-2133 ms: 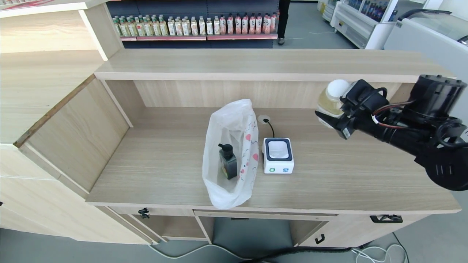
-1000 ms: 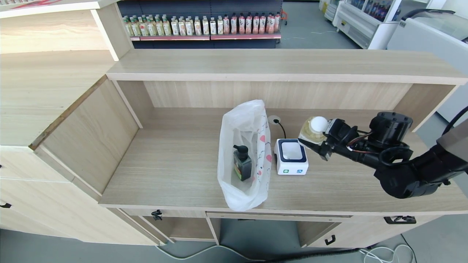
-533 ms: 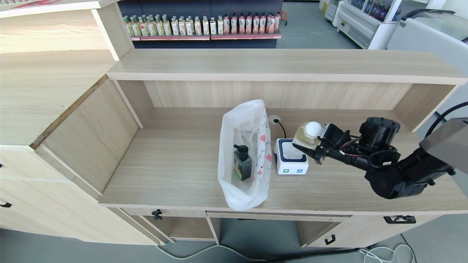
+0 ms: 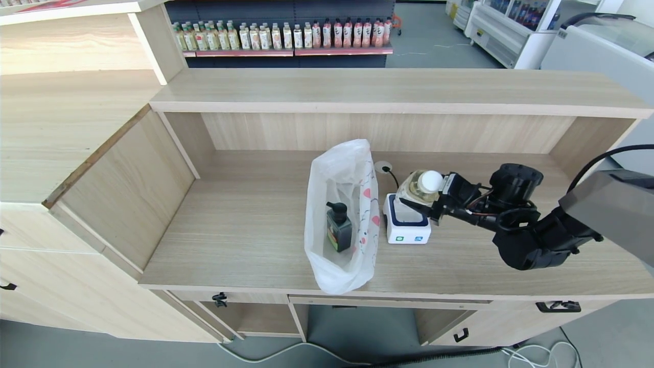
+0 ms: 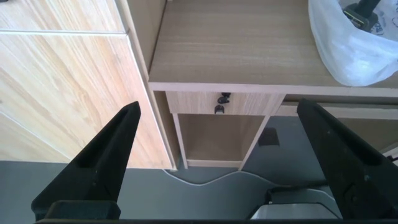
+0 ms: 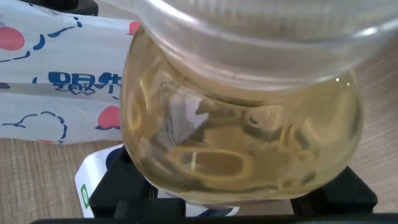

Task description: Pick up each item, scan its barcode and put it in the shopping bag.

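Observation:
A clear bottle of yellowish liquid with a white round cap (image 4: 423, 186) is held in my right gripper (image 4: 420, 200), which is shut on it just above the white barcode scanner (image 4: 406, 227). Close up, the bottle (image 6: 242, 130) hangs over the scanner (image 6: 99, 186). The white shopping bag (image 4: 341, 214) stands open to the left of the scanner, with a dark pump bottle (image 4: 338, 227) inside. My left gripper (image 5: 224, 158) is open, held above table height in front of the counter's left part, with the bag (image 5: 354, 43) off to one side.
A black cable (image 4: 392, 178) runs from the scanner to a grommet in the wooden counter (image 4: 245, 225). A raised shelf (image 4: 398, 89) backs the counter, with side walls at both ends. Drawers and handles sit under the front edge (image 5: 219, 106).
My right arm has carried the bottle down and leftward from the counter's far right to just above the scanner. The head camera shifted between the first frame and the later ones.

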